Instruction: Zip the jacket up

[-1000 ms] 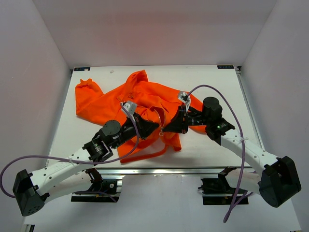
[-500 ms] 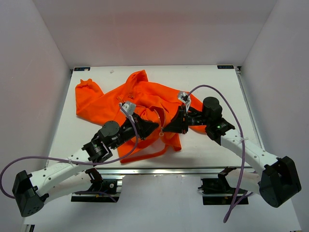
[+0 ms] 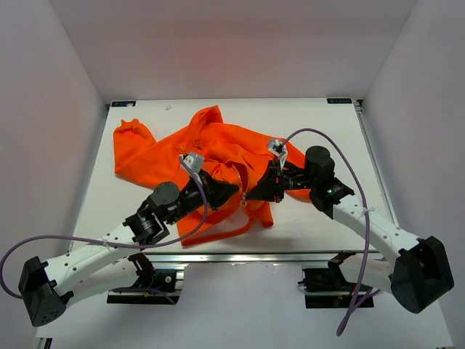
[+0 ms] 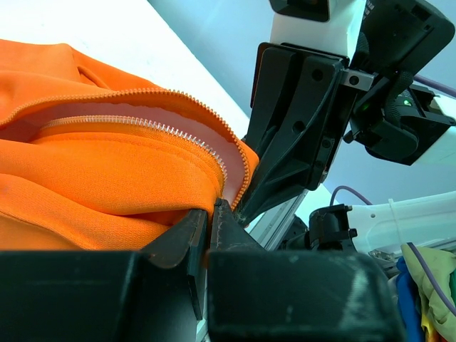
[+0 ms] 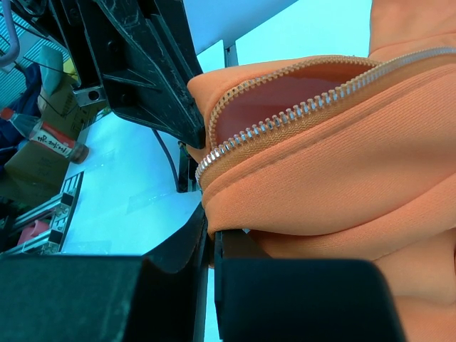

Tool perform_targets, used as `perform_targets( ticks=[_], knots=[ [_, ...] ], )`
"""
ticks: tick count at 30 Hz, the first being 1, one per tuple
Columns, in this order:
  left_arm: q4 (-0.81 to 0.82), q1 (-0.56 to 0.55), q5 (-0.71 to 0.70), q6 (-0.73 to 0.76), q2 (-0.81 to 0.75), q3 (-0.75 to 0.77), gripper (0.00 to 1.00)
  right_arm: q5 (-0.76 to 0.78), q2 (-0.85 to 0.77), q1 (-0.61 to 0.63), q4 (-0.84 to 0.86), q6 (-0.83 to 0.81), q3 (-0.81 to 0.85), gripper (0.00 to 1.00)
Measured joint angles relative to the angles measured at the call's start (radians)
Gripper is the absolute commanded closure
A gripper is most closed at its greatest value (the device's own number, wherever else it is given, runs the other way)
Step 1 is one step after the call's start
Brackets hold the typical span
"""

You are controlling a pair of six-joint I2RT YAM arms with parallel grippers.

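Observation:
The orange jacket [image 3: 211, 149] lies crumpled across the middle of the table, one sleeve reaching to the far left. My left gripper [image 3: 234, 190] is shut on a fold of the jacket's front edge [image 4: 107, 178], beside the light zipper teeth [image 4: 142, 127]. My right gripper [image 3: 251, 195] faces it from the right, shut on the opposite front edge [image 5: 320, 192] just below its zipper teeth [image 5: 285, 117]. The two grippers almost touch, with a small zipper pull [image 3: 243, 203] hanging between them. The jacket's lower hem is partly hidden under both arms.
A narrow orange strip of hem [image 3: 218, 234] trails toward the table's near edge [image 3: 240, 254]. White walls stand close on the left, right and far sides. A purple cable [image 3: 349, 171] loops over the right arm.
The right gripper has stayed in place near the left gripper, and the zipper pull still hangs between them. The left arm has barely moved.

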Motion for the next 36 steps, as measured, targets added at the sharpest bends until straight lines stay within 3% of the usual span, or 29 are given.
perform_targets(
  ticks=[36],
  knots=[
    [0.018,0.0,0.028,0.001,0.01,-0.002,1.0,-0.007,-0.006,0.0,0.028,0.045,0.0,1.0]
  ],
)
